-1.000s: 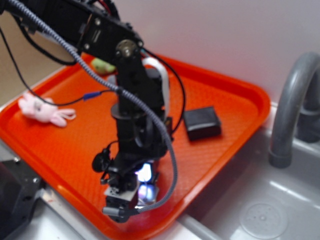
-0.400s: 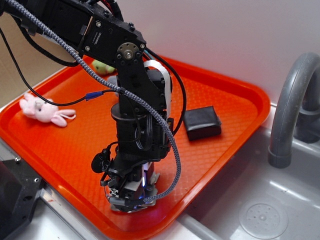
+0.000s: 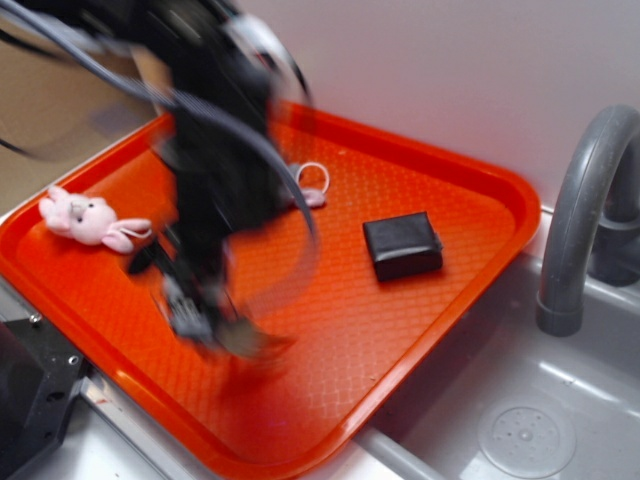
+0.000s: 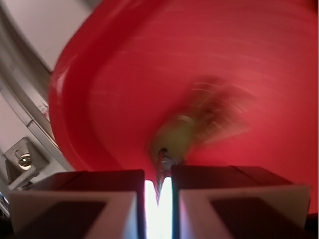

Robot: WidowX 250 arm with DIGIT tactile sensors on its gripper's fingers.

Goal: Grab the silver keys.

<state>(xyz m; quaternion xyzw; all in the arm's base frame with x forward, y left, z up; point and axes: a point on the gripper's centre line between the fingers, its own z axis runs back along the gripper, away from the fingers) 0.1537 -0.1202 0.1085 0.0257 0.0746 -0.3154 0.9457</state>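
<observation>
My gripper point(image 3: 205, 322) hangs motion-blurred over the front left of the orange tray point(image 3: 470, 190). In the wrist view the jaws point(image 4: 159, 175) stand almost together, pinching a thin metal piece. A blurred silvery-dark bunch, the silver keys point(image 4: 199, 124), dangles from it above the tray floor point(image 4: 224, 50). In the exterior view the keys show only as a dark smear point(image 3: 255, 345) beside the gripper.
A black box point(image 3: 402, 246) lies at the tray's right. A grey plush toy with a white loop point(image 3: 312, 188) sits mid-back, a pink plush toy point(image 3: 90, 220) at the left. A grey faucet point(image 3: 580, 220) and a sink drain point(image 3: 527, 438) are on the right.
The arm has swung up and left from the tray's front edge, fast enough to blur. The keys have left the tray floor and hang from the shut jaws.
</observation>
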